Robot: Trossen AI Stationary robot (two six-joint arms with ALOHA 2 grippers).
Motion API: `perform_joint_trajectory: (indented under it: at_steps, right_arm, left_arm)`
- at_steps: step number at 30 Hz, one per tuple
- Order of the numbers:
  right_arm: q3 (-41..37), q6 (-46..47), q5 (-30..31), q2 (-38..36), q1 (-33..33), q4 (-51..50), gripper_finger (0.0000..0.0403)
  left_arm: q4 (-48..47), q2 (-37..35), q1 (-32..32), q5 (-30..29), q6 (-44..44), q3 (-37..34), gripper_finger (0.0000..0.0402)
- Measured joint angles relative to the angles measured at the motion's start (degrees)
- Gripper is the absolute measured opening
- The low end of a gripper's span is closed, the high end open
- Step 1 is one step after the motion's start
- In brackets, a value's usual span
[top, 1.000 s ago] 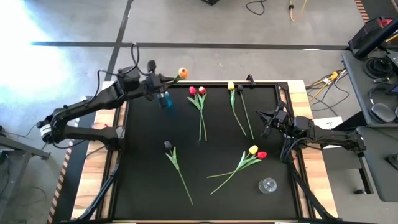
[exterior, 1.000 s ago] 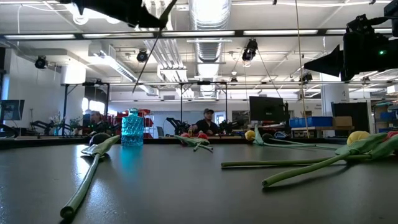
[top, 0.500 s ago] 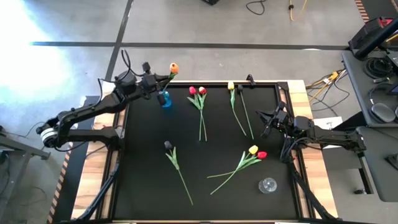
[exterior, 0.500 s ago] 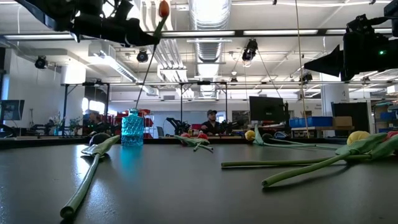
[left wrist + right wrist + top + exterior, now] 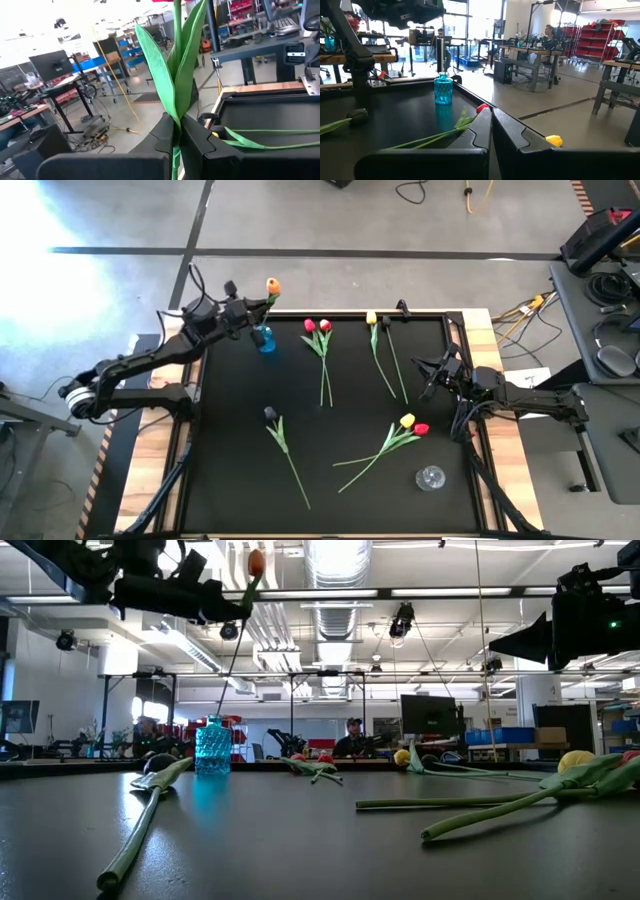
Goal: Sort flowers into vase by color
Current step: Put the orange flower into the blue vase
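The orange tulip (image 5: 273,286) is pinched by its stem in the left gripper (image 5: 243,313), whose jaws are closed tight on it, above the blue vase (image 5: 264,339) at the mat's (image 5: 230,440) far left corner. The low view shows what the high one cannot: the stem slants down to the vase mouth, the head (image 5: 257,561) high above. The left wrist view shows only green leaves (image 5: 175,60) rising from the fingers. Other tulips lie flat on the mat: a red pair (image 5: 318,327), a yellow one (image 5: 371,319), a yellow-and-red pair (image 5: 412,424), two dark ones (image 5: 270,414). A clear vase (image 5: 431,477) stands at the near right. The right gripper (image 5: 432,375) rests at the right edge, jaws shut, empty.
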Motion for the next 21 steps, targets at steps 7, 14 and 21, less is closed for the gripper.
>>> perform_joint_trajectory:
  at_steps: [7, 14, 21]
  right_arm:
    - [0.0, 0.0, 0.0, 0.0, 0.0, 0.0, 0.0009]
    - [0.0, 0.0, 0.0, 0.0, 0.0, 0.0, 0.0009]
    - [0.0, 0.0, 0.0, 0.0, 0.0, 0.0, 0.0009]
  left_arm:
    - [12.9, 0.0, 1.3, 0.0, -0.4, -7.4, 0.0]
    - [21.2, 0.0, 4.0, -1.1, -1.4, -13.4, 0.0]
    - [25.5, 2.0, 7.5, -2.9, -0.5, -16.6, 0.0]
